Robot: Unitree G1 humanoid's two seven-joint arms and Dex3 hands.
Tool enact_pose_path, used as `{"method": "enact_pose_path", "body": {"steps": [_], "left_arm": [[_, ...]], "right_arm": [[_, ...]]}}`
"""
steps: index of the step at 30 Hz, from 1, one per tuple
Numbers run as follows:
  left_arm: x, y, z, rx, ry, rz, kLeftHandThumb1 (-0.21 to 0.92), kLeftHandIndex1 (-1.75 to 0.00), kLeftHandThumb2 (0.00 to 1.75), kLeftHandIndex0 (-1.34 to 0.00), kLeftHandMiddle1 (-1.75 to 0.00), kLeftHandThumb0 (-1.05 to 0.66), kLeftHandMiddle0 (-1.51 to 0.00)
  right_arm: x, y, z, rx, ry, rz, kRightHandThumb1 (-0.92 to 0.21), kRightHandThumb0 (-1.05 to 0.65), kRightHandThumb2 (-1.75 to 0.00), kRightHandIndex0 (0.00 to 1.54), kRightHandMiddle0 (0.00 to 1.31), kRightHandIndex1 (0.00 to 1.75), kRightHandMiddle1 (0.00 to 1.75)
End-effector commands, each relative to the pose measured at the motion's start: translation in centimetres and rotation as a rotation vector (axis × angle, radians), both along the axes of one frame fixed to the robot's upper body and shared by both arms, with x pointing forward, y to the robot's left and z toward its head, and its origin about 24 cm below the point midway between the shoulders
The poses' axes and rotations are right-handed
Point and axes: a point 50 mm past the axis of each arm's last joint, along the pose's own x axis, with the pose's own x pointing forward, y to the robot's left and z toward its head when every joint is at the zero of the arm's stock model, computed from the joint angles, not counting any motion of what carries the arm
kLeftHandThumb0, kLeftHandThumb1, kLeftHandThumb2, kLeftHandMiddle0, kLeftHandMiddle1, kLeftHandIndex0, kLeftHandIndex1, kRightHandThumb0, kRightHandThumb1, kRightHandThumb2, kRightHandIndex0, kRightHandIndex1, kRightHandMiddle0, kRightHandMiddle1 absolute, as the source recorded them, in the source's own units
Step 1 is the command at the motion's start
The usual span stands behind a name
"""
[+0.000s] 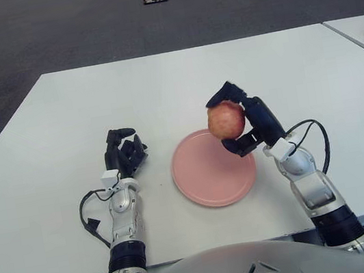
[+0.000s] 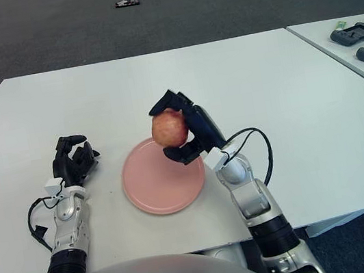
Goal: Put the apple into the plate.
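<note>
Across the white table (image 1: 180, 81) you have everything laid out in one line: your left hand, the plate, and your right arm reaching in from the right. Largest after the table is the pink plate (image 1: 206, 181), sitting flat and bare near the front edge, between the two arms, so either hand could reach it.

Your right hand (image 1: 246, 123) is up off the surface, leaning in toward the plate's far right rim. Its black fingers (image 1: 225, 92) arch over the top of the red apple (image 1: 226, 120) while another digit cups it from below, so the fruit is clamped firmly top and bottom and rides clear of the table. That grasp leaves a digit under the apple, so you should take care to set it down without trapping that finger.

Your left hand (image 1: 123, 152) shows to the left of the plate, fingers loosely curled upward around nothing, out of the way.

The apple hangs over the plate's right edge, not yet on it. You likely need a little more travel toward the centre, then a gentle descent before loosening, since a round apple may roll.
</note>
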Motion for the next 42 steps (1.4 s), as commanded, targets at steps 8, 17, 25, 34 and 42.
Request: {"method": "enact_pose_path", "body": {"steps": [8,17,25,34,42], "left_arm": [[-1.1,-0.1,-1.7,-0.004,0.105,0.010,0.67,-1.75,0.87,-0.34,-1.75,-0.38,-0.70],[-1.1,-0.1,-1.8,-0.009,0.103,0.016,0.70,-1.75,0.84,-0.33,-1.75,-0.38,-0.69],[-1.2,-0.1,-1.8,-0.019,0.102,0.021,0.70,-1.75,0.83,-0.32,-1.75,-0.38,-0.68],[-1.2,0.0,-1.8,-0.027,0.099,0.025,0.70,-1.75,0.83,-0.32,-1.75,-0.38,-0.67],[-1.1,0.0,-1.8,-0.019,0.103,0.023,0.70,-1.75,0.83,-0.32,-1.75,-0.38,-0.68]], "right_arm": [[0.1,1.5,-0.1,-0.193,0.068,0.193,-0.01,0.00,-1.64,0.87,0.61,1.66,1.75],[-0.2,2.4,-1.2,-0.353,0.118,0.251,-0.02,0.00,-1.63,0.88,0.60,1.64,1.75],[-0.2,2.7,-1.7,-0.519,0.076,0.239,-0.04,0.00,-1.62,0.86,0.58,1.66,1.75],[-0.5,2.1,-3.2,-0.618,0.049,0.155,-0.14,-0.01,-1.50,0.74,0.57,1.73,1.66],[-0.4,2.4,-2.8,-0.674,0.016,0.164,-0.37,-0.41,-1.03,0.07,0.03,1.04,1.04]]}}
